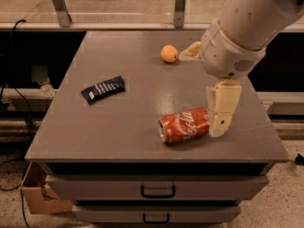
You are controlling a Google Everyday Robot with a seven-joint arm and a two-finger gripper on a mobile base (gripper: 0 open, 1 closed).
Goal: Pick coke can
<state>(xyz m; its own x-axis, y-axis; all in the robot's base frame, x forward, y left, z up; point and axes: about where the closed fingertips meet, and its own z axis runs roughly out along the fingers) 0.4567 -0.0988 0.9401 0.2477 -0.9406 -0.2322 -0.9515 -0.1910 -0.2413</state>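
The coke can (184,125) is red with white script and lies on its side near the front of the grey table (118,127), right of centre. My gripper (202,91) hangs from the large pale arm that comes in from the upper right, and it is open. One finger (222,106) points down with its tip still well above the can's right end. The other finger (190,51) sticks out to the left, further back near the orange fruit. Nothing is held.
An orange fruit (168,53) lies at the back middle of the table. A dark blue snack packet (103,89) lies at the left. Drawers with handles (157,191) are below the front edge. A cardboard box (35,198) stands on the floor at lower left.
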